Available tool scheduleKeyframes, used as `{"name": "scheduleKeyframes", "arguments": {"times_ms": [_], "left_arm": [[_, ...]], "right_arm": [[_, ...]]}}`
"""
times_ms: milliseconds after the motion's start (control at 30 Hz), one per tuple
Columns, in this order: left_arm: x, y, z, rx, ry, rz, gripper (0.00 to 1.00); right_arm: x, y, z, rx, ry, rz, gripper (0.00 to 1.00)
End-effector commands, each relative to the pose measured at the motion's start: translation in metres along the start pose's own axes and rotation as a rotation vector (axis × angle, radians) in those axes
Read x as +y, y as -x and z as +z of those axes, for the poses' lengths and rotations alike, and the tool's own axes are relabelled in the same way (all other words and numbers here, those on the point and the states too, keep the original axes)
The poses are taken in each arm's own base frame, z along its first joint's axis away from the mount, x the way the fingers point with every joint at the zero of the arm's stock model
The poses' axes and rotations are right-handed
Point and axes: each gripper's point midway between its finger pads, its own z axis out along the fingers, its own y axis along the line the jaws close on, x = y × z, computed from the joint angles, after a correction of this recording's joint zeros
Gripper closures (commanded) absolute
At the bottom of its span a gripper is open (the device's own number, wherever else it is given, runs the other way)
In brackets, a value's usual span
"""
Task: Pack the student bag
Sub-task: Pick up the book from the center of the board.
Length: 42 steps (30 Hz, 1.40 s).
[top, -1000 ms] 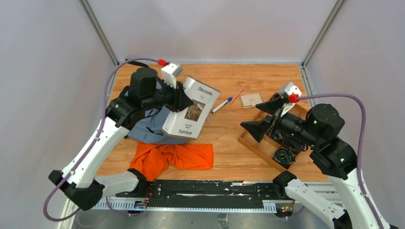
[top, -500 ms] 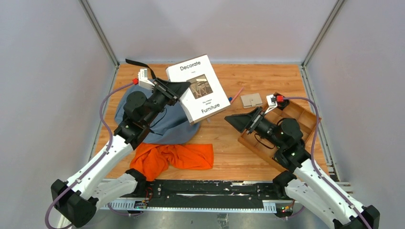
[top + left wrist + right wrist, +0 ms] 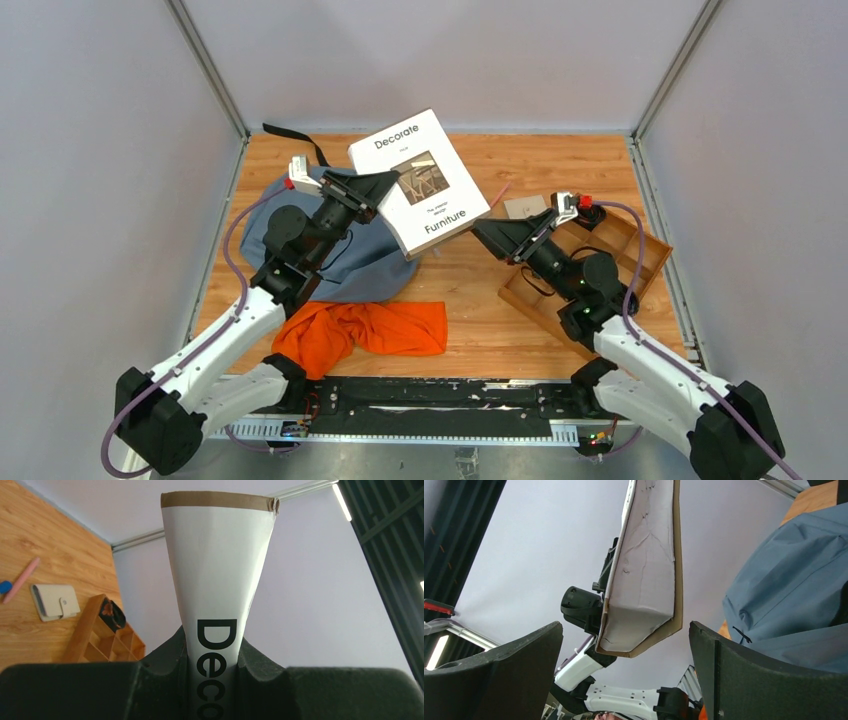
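Soft grey-blue student bag (image 3: pixel 365 268), crumpled and flattened, on the left half of the table (image 3: pixel 560 160), just beyond an orange cloth (image 3: pixel 365 330) and partly under the left arm. Black strap (image 3: pixel 290 135) trailing toward the far-left corner. Long axis seemingly far-left to near-right, though half hidden.

Above the bag's right edge, a tilted white book (image 3: pixel 420 180) clamped by the left gripper (image 3: pixel 385 192). Right gripper (image 3: pixel 485 232) near the book's near-right corner, fingers spread wide, holding nothing.

Clear only from the left wrist: cover pinched tight between black pads (image 3: pixel 260 660). Only from the right wrist: the book's page edges and brown underside, with bag fabric beyond.
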Motion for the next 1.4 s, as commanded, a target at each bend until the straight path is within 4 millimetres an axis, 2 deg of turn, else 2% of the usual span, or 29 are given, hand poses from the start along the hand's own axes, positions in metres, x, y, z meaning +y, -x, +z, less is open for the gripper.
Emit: {"name": "scheduleKeyframes", "arguments": {"times_ms": [0, 67, 267, 400, 533, 700, 867, 933, 967, 1033, 1167, 1233, 1267, 1367], "left_arm": [[-0.031, 0.006, 0.0, -0.015, -0.121, -0.034, 1.0], [-0.029, 0.002, 0.0, -0.001, -0.122, -0.034, 1.0], [-0.021, -0.002, -0.002, 0.002, -0.11, -0.023, 1.0], [-0.018, -0.001, -0.005, -0.008, -0.107, 0.004, 1.0], [-0.016, 0.002, -0.007, -0.031, -0.104, 0.027, 1.0], [-0.01, 0.008, -0.008, -0.069, -0.088, 0.041, 1.0], [-0.008, 0.017, -0.011, -0.121, -0.079, 0.076, 1.0], [-0.006, 0.017, -0.01, -0.12, -0.077, 0.087, 1.0], [-0.006, 0.017, -0.01, -0.119, -0.077, 0.088, 1.0], [-0.003, 0.014, -0.007, -0.105, -0.073, 0.084, 1.0], [0.006, 0.007, -0.003, -0.074, -0.054, 0.083, 0.81], [0.01, 0.005, -0.001, -0.062, -0.047, 0.096, 0.71], [0.013, 0.003, -0.002, -0.059, -0.041, 0.099, 0.61], [0.021, 0.004, -0.006, -0.045, -0.007, 0.179, 0.11]], "right_arm": [[0.031, 0.007, 0.009, -0.021, 0.108, -0.013, 0.0], [0.035, 0.008, 0.017, -0.007, 0.112, -0.04, 0.0], [0.03, 0.007, 0.04, 0.019, 0.135, -0.017, 0.01], [0.03, 0.008, 0.054, 0.024, 0.178, 0.04, 0.07], [0.032, 0.002, 0.065, 0.058, 0.227, 0.079, 0.17], [0.024, -0.007, 0.068, 0.078, 0.234, 0.127, 0.25], [0.014, -0.014, 0.067, 0.075, 0.197, 0.145, 0.18], [0.015, -0.015, 0.067, 0.076, 0.198, 0.133, 0.19], [0.015, -0.016, 0.068, 0.076, 0.202, 0.128, 0.22], [0.017, -0.015, 0.069, 0.074, 0.21, 0.122, 0.37], [0.014, -0.016, 0.073, 0.082, 0.207, 0.134, 0.66], [0.011, -0.014, 0.073, 0.062, 0.209, 0.142, 0.76], [0.008, -0.011, 0.072, 0.043, 0.213, 0.148, 0.81], [-0.002, 0.002, 0.062, 0.011, 0.213, 0.161, 0.9]]}}
